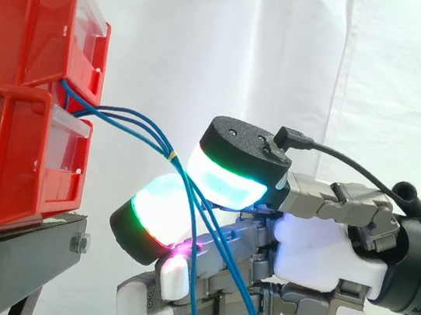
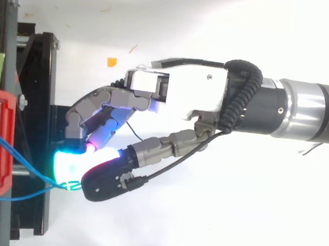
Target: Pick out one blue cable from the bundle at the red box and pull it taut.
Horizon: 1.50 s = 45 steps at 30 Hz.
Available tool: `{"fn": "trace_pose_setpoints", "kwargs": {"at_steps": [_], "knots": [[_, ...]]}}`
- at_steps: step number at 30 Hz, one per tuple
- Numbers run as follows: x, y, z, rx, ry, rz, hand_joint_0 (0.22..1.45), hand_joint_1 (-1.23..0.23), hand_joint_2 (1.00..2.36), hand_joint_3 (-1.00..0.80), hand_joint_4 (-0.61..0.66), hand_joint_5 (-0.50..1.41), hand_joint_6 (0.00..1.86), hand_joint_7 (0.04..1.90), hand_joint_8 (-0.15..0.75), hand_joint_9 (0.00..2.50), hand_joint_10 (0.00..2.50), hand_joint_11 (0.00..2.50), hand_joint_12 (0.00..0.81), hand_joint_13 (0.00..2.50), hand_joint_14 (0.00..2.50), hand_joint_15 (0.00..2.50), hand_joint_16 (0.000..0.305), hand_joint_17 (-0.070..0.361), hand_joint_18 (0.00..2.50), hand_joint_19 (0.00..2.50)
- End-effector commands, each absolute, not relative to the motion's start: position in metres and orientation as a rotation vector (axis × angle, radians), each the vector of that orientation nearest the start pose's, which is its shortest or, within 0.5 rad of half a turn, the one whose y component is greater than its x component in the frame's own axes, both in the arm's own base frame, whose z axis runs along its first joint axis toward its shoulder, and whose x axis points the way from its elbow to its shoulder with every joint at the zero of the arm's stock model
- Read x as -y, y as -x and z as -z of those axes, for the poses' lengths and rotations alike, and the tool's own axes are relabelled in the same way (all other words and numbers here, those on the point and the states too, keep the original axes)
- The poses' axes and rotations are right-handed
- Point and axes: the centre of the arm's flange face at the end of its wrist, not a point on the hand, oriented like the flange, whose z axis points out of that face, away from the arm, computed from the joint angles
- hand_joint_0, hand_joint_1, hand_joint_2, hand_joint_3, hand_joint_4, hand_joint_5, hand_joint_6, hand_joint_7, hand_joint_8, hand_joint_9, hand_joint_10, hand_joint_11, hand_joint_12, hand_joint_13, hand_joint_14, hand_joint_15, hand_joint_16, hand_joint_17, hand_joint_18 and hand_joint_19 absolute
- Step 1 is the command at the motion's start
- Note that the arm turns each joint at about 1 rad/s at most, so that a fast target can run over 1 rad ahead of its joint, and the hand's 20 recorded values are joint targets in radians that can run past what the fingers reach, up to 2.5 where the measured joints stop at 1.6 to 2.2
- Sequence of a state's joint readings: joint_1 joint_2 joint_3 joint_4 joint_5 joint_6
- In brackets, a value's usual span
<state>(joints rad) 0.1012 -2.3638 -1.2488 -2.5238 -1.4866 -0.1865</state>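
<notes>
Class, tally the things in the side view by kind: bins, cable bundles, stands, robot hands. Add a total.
red bins: 2
blue cable bundle: 1
black stand: 1
hand: 1
Total: 5

The red bins point(image 1: 16, 91) are gleaming as glossy moulded plastic, with clear plastic drawer fronts point(image 1: 72, 129). The blue cables point(image 1: 133, 123) are looking smooth in their sheaths. On the robot hand point(image 1: 311, 254) a shiny white plastic shell is catching light, grey links are reading as matt metal, and the fingertip pads point(image 1: 227, 177) are glowing through milky translucent skin under matt black caps. The black stand point(image 1: 7, 262) is showing matt painted metal, and the curtain point(image 1: 288, 51) is hanging as soft white cloth.
</notes>
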Motion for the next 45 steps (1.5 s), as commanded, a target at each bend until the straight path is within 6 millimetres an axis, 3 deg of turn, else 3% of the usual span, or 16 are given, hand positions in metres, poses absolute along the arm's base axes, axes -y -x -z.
{"fn": "trace_pose_setpoints", "kwargs": {"at_steps": [1, 6, 8, 12, 15, 20, 24, 26, 33, 45], "knots": [[0.0657, -0.7752, -0.1985, -1.177, -0.982, -1.158, 0.59, -0.62, 1.02, -0.15, 0.13, -0.15, 0.91, 0.81, 0.288, 0.9, 0.02, 0.5, 0.34, 0.71, 0.01, 0.39, 0.043, 0.096, 0.51, 0.53], [0.0657, -0.7752, -0.1987, -1.179, -0.982, -1.174, 0.59, -0.65, 1.02, -0.22, 0.14, -0.15, 0.91, 0.78, 0.295, 0.96, 0.02, 0.53, 0.339, 0.72, 0.02, 0.39, 0.043, 0.097, 0.54, 0.54], [0.0655, -0.7753, -0.1989, -1.177, -0.983, -1.179, 0.57, -0.65, 1.01, -0.37, 0.15, -0.14, 0.9, 0.78, 0.293, 1.01, 0.02, 0.52, 0.344, 0.74, 0.02, 0.39, 0.044, 0.098, 0.56, 0.54], [0.0654, -0.7748, -0.1982, -1.176, -1.0, -1.193, 0.54, -0.61, 1.0, -0.5, 0.14, -0.13, 0.87, 0.81, 0.295, 1.03, 0.02, 0.52, 0.352, 0.75, 0.01, 0.4, 0.045, 0.101, 0.58, 0.55], [0.0676, -0.775, -0.1987, -1.161, -1.015, -1.215, 0.5, -0.59, 1.0, -0.5, 0.15, -0.13, 0.86, 0.81, 0.305, 1.05, 0.02, 0.51, 0.366, 0.77, 0.01, 0.4, 0.047, 0.107, 0.61, 0.54], [0.0676, -0.7752, -0.1991, -1.154, -1.022, -1.226, 0.5, -0.69, 1.0, -0.5, 0.14, -0.12, 0.86, 0.85, 0.307, 1.08, 0.02, 0.53, 0.364, 0.78, 0.01, 0.4, 0.048, 0.107, 0.63, 0.54], [0.0686, -0.7747, -0.1985, -1.157, -1.026, -1.225, 0.59, -0.78, 1.0, -0.5, 0.11, -0.13, 0.87, 0.87, 0.28, 1.08, 0.02, 0.55, 0.336, 0.8, 0.02, 0.42, 0.043, 0.096, 0.64, 0.56], [0.0697, -0.7745, -0.1984, -1.159, -1.027, -1.224, 0.63, -0.8, 1.0, -0.46, 0.03, -0.13, 0.89, 0.87, 0.274, 1.09, 0.02, 0.56, 0.333, 0.83, 0.02, 0.44, 0.042, 0.094, 0.67, 0.57], [0.072, -0.7746, -0.1991, -1.159, -1.018, -1.231, 0.65, -0.83, 1.02, -0.3, -0.05, -0.13, 0.93, 0.83, 0.275, 1.11, 0.02, 0.58, 0.331, 0.87, 0.02, 0.46, 0.042, 0.094, 0.69, 0.59], [0.0717, -0.7785, -0.2062, -1.151, -1.011, -1.236, 0.57, -0.74, 1.01, -0.27, 0.07, -0.09, 0.92, 0.91, 0.315, 1.29, 0.02, 0.58, 0.387, 0.95, 0.02, 0.47, 0.052, 0.117, 0.8, 0.62]]}}
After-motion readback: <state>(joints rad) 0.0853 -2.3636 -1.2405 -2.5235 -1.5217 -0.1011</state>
